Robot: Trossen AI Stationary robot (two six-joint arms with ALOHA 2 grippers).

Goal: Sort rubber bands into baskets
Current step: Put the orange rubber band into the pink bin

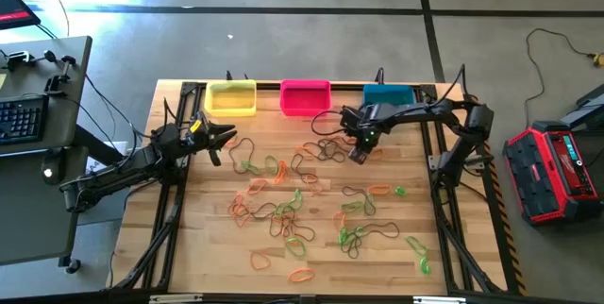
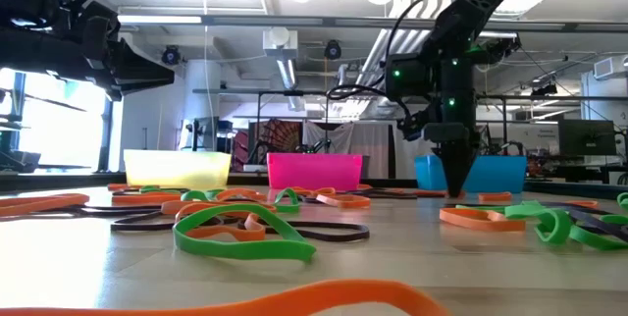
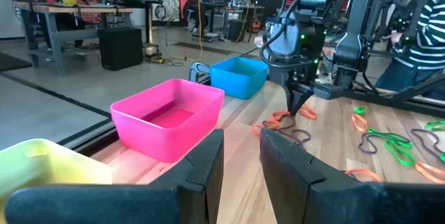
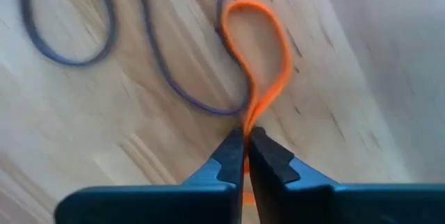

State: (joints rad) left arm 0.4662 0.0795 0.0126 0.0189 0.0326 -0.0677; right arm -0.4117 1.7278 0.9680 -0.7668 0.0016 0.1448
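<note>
The right gripper (image 4: 246, 147) is pinched shut on an orange rubber band (image 4: 268, 50), whose loop fans out onto the wooden table (image 4: 361, 78) just past the fingertips, with a dark band (image 4: 174, 78) curving beside it; only the right wrist view shows this grip plainly. The high view places that gripper (image 1: 359, 156) low over the boards just in front of the teal basket (image 1: 387, 95), at the edge of the scattered rubber bands (image 1: 293, 211) in green, orange and dark tones spread over the table's middle. The low view shows its fingers coming to a point at the tabletop, in front of the teal basket. The left gripper (image 3: 240, 161) hovers above the table near the yellow basket (image 1: 231, 97), its fingers slightly apart and holding nothing. Farther back, the pink basket (image 1: 306, 96) sits between the yellow and teal ones along the far edge.
</note>
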